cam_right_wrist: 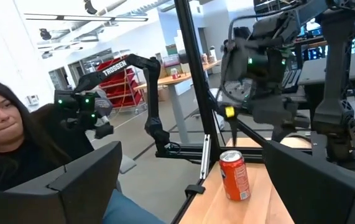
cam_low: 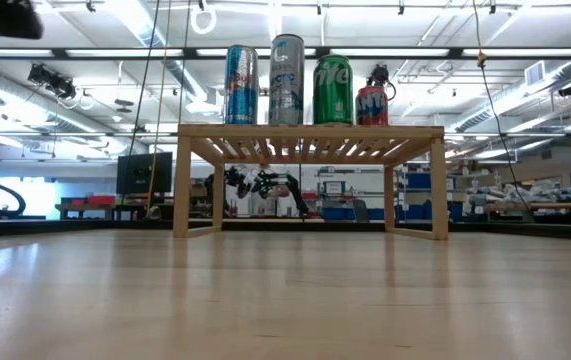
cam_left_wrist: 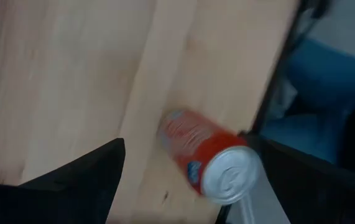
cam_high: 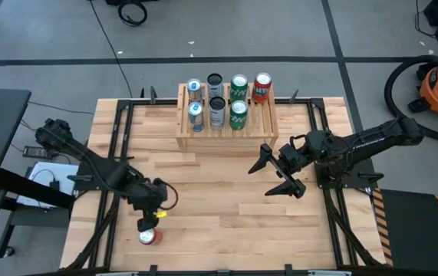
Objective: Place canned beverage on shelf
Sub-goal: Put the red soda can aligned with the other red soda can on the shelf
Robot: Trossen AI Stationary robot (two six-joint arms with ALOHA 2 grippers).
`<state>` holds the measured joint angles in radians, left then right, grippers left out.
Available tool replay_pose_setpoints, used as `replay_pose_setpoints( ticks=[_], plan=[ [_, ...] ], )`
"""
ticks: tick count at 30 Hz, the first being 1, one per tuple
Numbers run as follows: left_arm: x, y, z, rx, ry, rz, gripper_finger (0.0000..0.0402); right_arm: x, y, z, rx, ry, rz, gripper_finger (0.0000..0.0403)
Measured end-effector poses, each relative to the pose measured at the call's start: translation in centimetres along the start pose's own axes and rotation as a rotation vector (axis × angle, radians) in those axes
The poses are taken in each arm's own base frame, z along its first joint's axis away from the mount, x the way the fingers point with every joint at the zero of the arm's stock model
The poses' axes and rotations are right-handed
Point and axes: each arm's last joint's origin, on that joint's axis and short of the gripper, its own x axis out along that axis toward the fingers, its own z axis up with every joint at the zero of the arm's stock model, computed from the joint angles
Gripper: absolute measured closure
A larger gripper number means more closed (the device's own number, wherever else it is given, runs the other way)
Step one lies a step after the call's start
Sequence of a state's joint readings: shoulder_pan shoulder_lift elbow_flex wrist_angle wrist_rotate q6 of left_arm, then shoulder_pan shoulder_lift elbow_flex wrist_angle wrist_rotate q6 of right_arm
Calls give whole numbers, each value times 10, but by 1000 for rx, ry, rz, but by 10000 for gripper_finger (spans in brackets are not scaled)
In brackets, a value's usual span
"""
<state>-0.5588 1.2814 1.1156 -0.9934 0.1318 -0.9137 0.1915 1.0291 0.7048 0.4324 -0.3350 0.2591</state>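
Observation:
A red-orange can [cam_high: 149,236] stands upright on its base near the table's near edge, left of the middle; it also shows in the left wrist view [cam_left_wrist: 205,158] and the right wrist view [cam_right_wrist: 234,175]. My left gripper [cam_high: 149,221] hovers just above it, open, its fingers [cam_left_wrist: 71,180] wide on either side of the can. The light-wood shelf [cam_high: 226,115] stands at the table's far middle with several cans on its slatted top [cam_low: 310,132]. My right gripper [cam_high: 274,175] is open and empty, right of the table's middle.
The cans on the shelf [cam_high: 217,96] are blue, silver, green and red, in two rows. Bare table [cam_high: 219,207] lies between the red can and the shelf. A person [cam_right_wrist: 9,137] sits beyond the table's near edge. A dark frame rail [cam_left_wrist: 276,81] runs along the table edge by the can.

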Motion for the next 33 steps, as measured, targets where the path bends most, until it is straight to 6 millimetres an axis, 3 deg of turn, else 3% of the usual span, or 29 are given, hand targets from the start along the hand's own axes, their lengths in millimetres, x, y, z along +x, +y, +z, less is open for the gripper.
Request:
replay_pose_setpoints(
  ticks=[4,10,30,33],
  plan=[
    [13,-4,-6,-74,62,62,28,0,1,0,0,4,12,5],
    [24,-19,-12,-125,73,20,28,0,1,0,1,5,15,5],
    [26,-29,-26,-318,79,18,28,0,2,-1,13,14,28,5],
    [34,-32,-29,-324,94,43,28,0,1,-2,15,21,26,5]
  ],
)
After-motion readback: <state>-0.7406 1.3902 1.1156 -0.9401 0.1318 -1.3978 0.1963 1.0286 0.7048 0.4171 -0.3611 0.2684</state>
